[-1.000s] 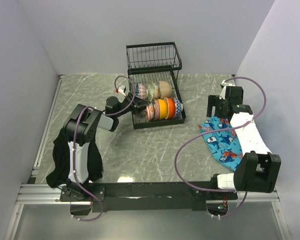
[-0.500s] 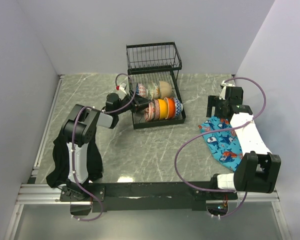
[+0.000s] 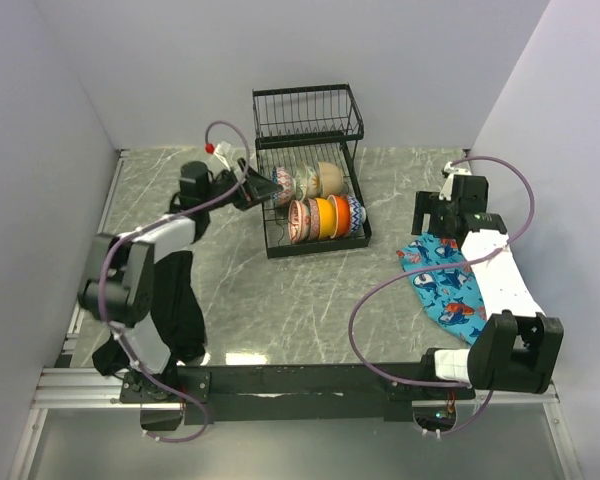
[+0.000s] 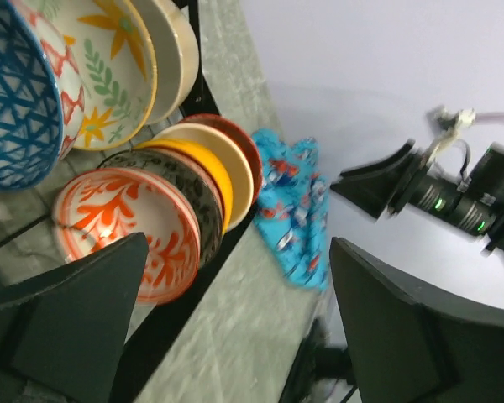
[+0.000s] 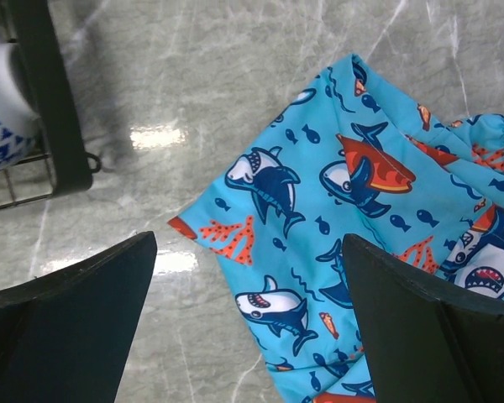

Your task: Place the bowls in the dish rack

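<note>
We saw the left gripper (image 3: 257, 190) reaching to the left end of the dish rack (image 3: 310, 116), its jaws spread wide with nothing between them, just beside the blue lattice bowl (image 4: 17, 92). Every one of the bowls we could make out stood on edge in the rack's lower tray, in two rows. The back row held the blue lattice bowl, a flowered bowl (image 4: 109, 63) and a beige bowl (image 4: 175, 50). The front row began with a red coral-patterned bowl (image 4: 122, 231), then a dark patterned bowl (image 4: 203, 201), an orange bowl (image 3: 323, 217) and others packed too close for us to tell apart. The right gripper (image 5: 248, 242) hung well apart from the rack, above the shark-print cloth (image 5: 361, 193) lying on the marble table (image 3: 280, 300). Its jaws were likewise wide apart and gripped nothing.
</note>
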`<state>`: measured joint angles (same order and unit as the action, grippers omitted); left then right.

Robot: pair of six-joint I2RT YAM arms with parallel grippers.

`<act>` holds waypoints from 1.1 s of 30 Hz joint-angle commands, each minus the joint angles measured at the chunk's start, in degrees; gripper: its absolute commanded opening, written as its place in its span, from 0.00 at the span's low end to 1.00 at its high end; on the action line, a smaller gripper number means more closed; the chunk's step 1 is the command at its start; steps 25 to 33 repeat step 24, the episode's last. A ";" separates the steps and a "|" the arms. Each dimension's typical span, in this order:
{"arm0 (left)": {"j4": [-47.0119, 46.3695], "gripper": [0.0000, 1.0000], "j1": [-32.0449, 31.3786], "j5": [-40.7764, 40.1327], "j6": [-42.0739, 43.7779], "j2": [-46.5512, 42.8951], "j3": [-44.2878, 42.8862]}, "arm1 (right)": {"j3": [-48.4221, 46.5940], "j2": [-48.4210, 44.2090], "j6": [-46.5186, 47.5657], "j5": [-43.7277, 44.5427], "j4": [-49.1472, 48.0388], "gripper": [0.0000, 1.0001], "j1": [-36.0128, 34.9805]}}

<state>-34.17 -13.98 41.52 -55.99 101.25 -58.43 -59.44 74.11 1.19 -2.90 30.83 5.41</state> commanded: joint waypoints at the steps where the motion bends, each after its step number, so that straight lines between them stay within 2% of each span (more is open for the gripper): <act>1: 21.48 0.96 2.99 5.15 18.69 -11.92 -4.93 | -1.55 -4.05 -0.23 -3.95 -0.16 1.00 0.22; 2: 24.56 0.97 3.17 5.59 21.42 -13.43 -6.67 | -1.99 -4.49 0.30 -5.53 0.98 1.00 0.22; 3: 28.07 0.96 3.34 5.85 27.97 -14.84 -7.91 | -3.04 -5.28 0.22 -6.15 1.42 1.00 0.30; 4: 35.59 0.97 3.34 5.68 31.43 -17.64 -8.97 | -3.57 -5.64 -0.05 -5.98 2.04 1.00 0.22; 6: 40.74 0.96 3.43 3.94 40.02 -20.55 -10.99 | -6.46 -5.21 -3.71 -1.10 4.32 1.00 -0.05; 9: 46.38 0.96 4.30 -5.72 47.79 -25.65 -11.09 | -10.94 -3.79 -7.34 5.07 9.06 1.00 0.04; 10: 46.65 0.96 4.66 -14.01 49.03 -27.75 -10.56 | -11.48 -4.05 -7.60 6.31 9.86 1.00 0.04; 11: 45.96 0.96 5.10 -18.36 50.44 -28.73 -8.65 | -11.92 -4.93 -8.48 7.28 10.21 1.00 0.21; 14: 42.19 0.96 8.95 -28.83 51.24 -31.11 -4.25 | -12.46 -7.73 -10.67 7.82 10.39 1.00 0.21; 17: 42.08 0.96 13.62 -32.01 50.63 -30.24 -3.62 | -10.88 -11.77 -11.30 4.22 10.22 1.00 0.13; 20: 41.56 0.96 16.70 -33.08 51.67 -28.92 -3.44 | -8.60 -14.07 -12.44 3.60 10.74 1.00 0.04; 23: 41.99 0.96 16.97 -32.64 55.35 -28.04 -3.70 | -7.53 -15.74 -12.70 3.86 10.74 1.00 0.04; 33: 42.95 0.96 16.97 -33.25 55.37 -27.78 -4.14 | -7.62 -16.18 -13.14 4.38 10.83 1.00 0.13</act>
